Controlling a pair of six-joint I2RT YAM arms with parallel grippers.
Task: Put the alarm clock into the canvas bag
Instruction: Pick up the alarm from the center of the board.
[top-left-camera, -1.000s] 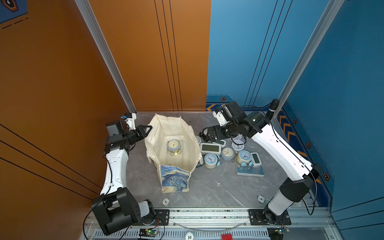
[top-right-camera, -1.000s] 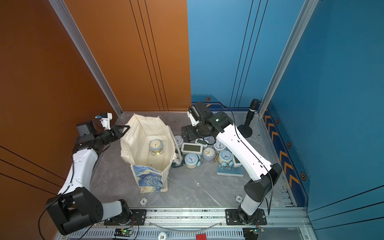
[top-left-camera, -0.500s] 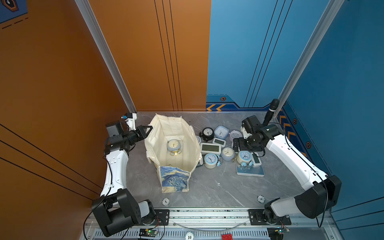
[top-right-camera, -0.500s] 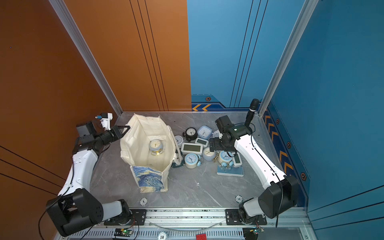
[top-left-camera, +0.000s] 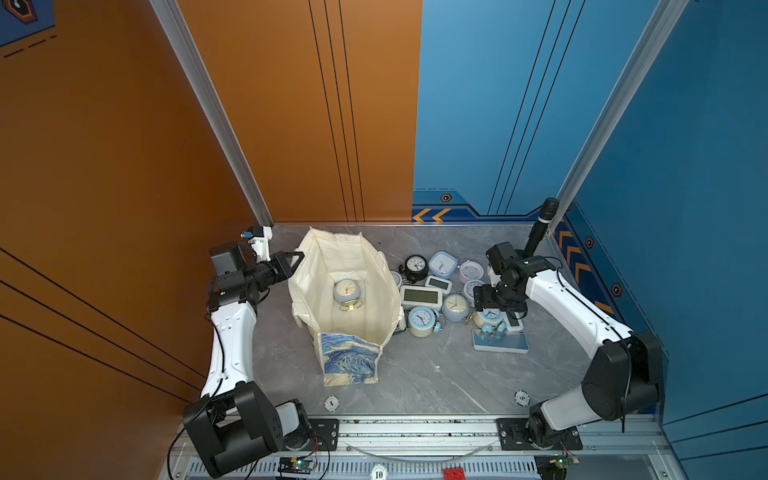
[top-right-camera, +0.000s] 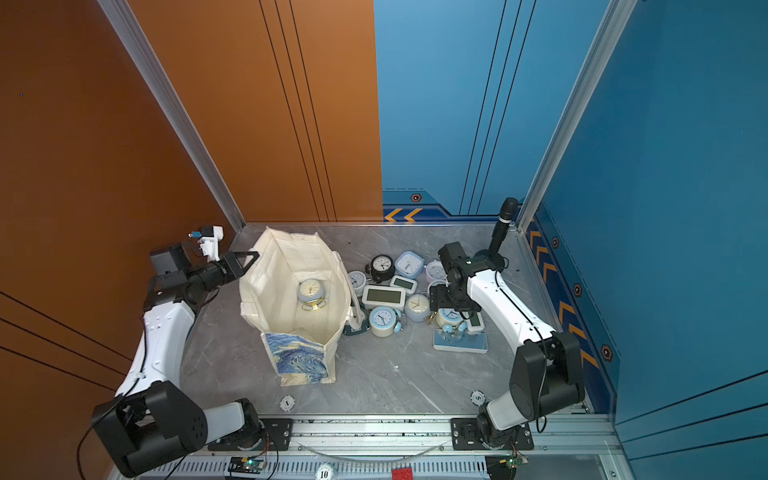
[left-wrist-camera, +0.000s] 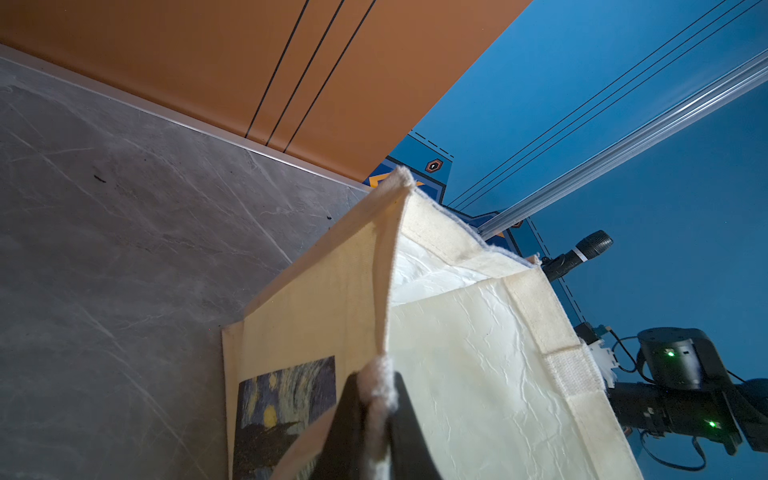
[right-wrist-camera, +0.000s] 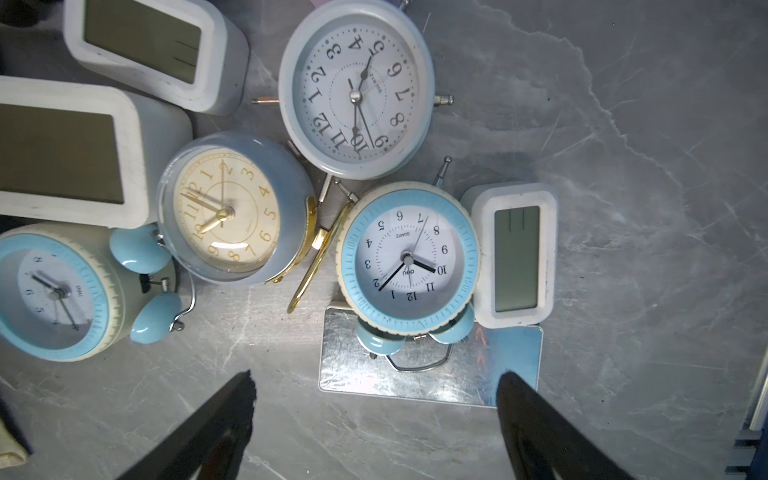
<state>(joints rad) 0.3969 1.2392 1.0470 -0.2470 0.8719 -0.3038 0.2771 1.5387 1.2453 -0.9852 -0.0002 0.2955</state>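
The cream canvas bag (top-left-camera: 316, 270) (top-right-camera: 286, 266) stands open at the table's left, with a starry-night print on its near end. One pale-blue alarm clock (top-left-camera: 345, 291) (top-right-camera: 309, 291) with a gold stand lies inside it. My left gripper (top-left-camera: 297, 255) (left-wrist-camera: 376, 399) is shut on the bag's (left-wrist-camera: 457, 353) rim at its far left corner. My right gripper (top-left-camera: 496, 305) (right-wrist-camera: 374, 376) hangs open over the right side of the clock pile. Just below it lies a twin-bell clock (right-wrist-camera: 409, 257) with a blue ring; nothing is between the fingers.
Several more clocks lie right of the bag: white digital ones (top-left-camera: 420, 296) (right-wrist-camera: 515, 253), a black round one (top-left-camera: 416, 264) and a gold-trimmed one (right-wrist-camera: 232, 212). A shiny flat plate (top-left-camera: 500, 343) lies under the twin-bell clock. A microphone (top-left-camera: 540, 226) stands at the back right corner.
My right arm has swung from beside the bag over to the right side of the clock pile and come down over it. The left gripper and the bag have not moved.
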